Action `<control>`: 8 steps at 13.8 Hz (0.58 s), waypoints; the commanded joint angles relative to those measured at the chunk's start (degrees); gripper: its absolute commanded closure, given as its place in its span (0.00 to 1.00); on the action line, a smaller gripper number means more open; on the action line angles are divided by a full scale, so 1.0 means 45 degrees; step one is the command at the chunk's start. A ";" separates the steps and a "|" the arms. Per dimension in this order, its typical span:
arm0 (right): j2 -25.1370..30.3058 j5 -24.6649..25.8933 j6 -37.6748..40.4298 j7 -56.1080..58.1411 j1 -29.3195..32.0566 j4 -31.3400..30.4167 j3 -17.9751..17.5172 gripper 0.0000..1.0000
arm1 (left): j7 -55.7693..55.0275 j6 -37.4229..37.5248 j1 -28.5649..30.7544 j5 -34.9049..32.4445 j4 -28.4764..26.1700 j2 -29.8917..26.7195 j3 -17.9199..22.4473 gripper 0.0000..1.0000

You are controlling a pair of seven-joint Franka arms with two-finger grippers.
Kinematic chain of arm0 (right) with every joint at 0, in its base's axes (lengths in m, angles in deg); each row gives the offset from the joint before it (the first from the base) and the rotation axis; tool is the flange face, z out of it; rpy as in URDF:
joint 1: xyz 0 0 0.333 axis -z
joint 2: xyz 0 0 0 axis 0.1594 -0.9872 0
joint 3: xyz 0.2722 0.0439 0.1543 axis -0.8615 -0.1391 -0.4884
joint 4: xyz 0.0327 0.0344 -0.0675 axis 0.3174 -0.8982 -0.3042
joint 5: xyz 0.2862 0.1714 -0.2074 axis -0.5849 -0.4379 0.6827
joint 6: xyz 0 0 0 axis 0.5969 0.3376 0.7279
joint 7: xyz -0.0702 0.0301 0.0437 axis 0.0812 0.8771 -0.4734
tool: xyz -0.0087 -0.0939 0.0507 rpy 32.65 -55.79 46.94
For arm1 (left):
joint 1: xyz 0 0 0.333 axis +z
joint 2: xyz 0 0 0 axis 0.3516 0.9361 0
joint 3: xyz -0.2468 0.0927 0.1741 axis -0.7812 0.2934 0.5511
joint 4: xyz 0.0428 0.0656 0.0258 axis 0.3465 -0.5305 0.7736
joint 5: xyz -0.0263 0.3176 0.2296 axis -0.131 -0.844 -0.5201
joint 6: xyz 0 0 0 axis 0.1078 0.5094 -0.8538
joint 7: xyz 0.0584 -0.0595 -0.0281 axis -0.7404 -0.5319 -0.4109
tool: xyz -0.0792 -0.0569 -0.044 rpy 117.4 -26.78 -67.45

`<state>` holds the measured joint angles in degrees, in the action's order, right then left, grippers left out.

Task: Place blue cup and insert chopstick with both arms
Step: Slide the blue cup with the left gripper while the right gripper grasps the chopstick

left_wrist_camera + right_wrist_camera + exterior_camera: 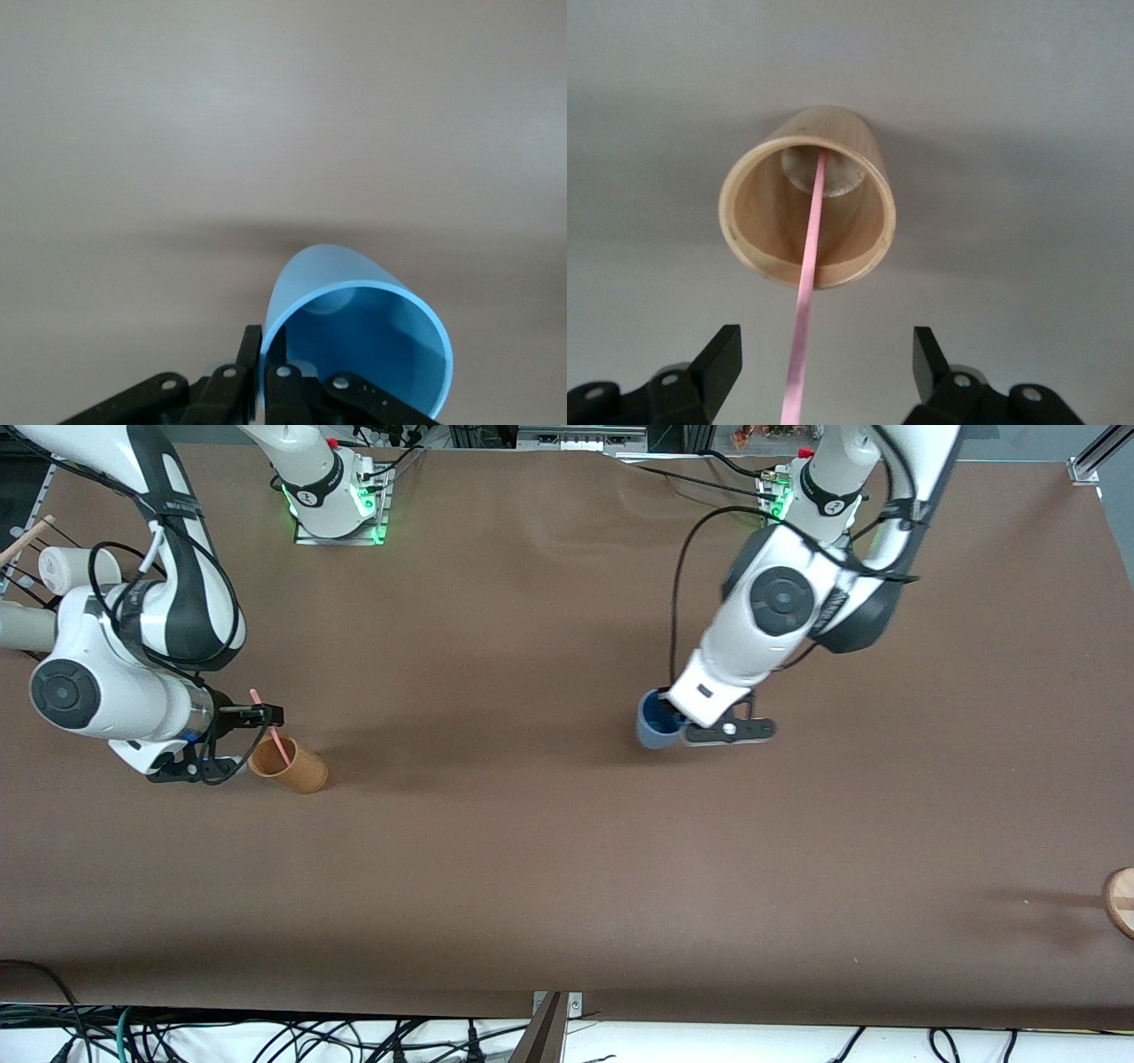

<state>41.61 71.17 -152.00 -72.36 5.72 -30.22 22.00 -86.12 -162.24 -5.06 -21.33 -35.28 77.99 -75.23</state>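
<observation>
Trouble first: your left gripper (261,376) has its fingers clenched on the rim of the blue cup (657,722), mid-frame; it could tip on release. At frame left, your right gripper (824,372) hangs released around the chopstick (808,292) in the tan cup (288,765): wrong cup, and it could topple.

- The blue cup (657,724) is in the air over mid-table, toward the left arm's end, its rim clamped by the left gripper (682,722).
- The tan cup (288,764) stands toward the right arm's end.
- The chopstick (270,727) leans inside the tan cup, between the spread fingers of the right gripper (257,722).
- The two cups are well apart.
</observation>
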 commanded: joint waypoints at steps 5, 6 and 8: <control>0.0115 0.0068 -0.0215 0.0178 -0.0093 -0.0301 -0.0023 0.57 | -0.3719 0.0925 -0.2578 0.0114 0.6112 0.4957 0.0436 1.00; 0.0135 0.0029 -0.0215 0.0178 -0.0209 -0.0281 -0.0023 0.60 | -0.4111 0.0925 -0.2910 0.0114 0.6699 0.5408 0.0650 1.00; 0.0115 0.0029 -0.0215 0.0178 -0.0308 -0.0261 -0.0023 0.76 | -0.4815 0.0867 -0.3225 0.0133 0.7191 0.5957 0.0867 1.00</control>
<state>41.58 71.18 -152.38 -72.29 4.84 -30.76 21.97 -104.67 -160.75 -17.87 -21.33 -9.76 100.62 -73.09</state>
